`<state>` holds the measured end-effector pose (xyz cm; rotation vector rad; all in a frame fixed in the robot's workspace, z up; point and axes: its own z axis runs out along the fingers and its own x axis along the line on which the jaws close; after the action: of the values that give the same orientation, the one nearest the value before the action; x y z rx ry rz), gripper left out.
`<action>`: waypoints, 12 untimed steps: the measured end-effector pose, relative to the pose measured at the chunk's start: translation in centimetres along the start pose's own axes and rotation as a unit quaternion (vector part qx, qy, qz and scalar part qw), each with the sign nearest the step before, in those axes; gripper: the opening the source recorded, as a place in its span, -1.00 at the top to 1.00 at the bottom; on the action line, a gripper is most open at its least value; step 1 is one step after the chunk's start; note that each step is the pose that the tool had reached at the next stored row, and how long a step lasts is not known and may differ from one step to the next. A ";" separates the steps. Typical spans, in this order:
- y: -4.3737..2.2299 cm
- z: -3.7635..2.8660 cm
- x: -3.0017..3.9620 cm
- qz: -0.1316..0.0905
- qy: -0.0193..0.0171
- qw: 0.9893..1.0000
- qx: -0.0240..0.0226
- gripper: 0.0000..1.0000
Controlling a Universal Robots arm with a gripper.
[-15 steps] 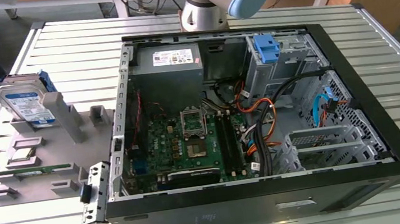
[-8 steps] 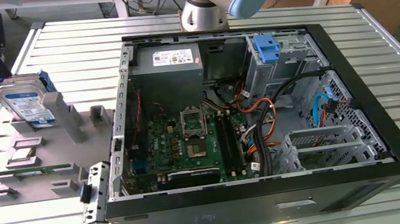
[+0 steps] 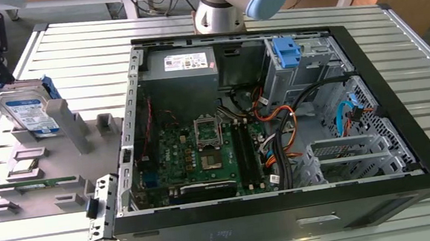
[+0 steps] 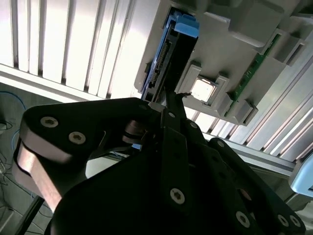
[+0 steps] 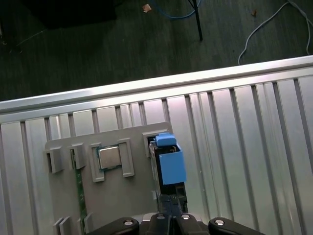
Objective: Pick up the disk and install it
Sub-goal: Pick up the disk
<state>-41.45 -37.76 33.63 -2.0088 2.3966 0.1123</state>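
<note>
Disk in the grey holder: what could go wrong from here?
1. The silver hard drive in its blue carrier frame stands on edge in the grey plastic holder; a skewed pull by the black gripper might jam it.
2. Loose orange and black cables inside the open black computer case may snag it.
</note>
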 end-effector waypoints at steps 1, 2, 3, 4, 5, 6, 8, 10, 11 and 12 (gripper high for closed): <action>0.00 0.01 0.00 0.000 -0.004 1.000 -0.001 0.80; 0.00 0.00 -0.01 0.000 -0.006 1.000 -0.001 0.80; 0.00 0.01 -0.01 0.000 -0.006 1.000 -0.001 0.80; 0.00 0.01 -0.01 0.000 -0.006 1.000 -0.001 0.80; 0.00 0.01 -0.01 0.000 -0.006 1.000 -0.001 0.80; 0.00 0.01 -0.01 0.000 -0.006 1.000 -0.001 0.80; 0.00 0.01 0.00 0.000 -0.006 1.000 -0.001 0.80; 0.00 0.01 0.00 0.000 -0.006 1.000 -0.001 0.80; 0.00 0.01 0.00 -0.001 -0.006 1.000 -0.001 0.80; 0.00 0.02 0.00 -0.003 -0.006 1.000 -0.001 0.80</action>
<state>-41.45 -37.76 33.61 -2.0105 2.3849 0.1263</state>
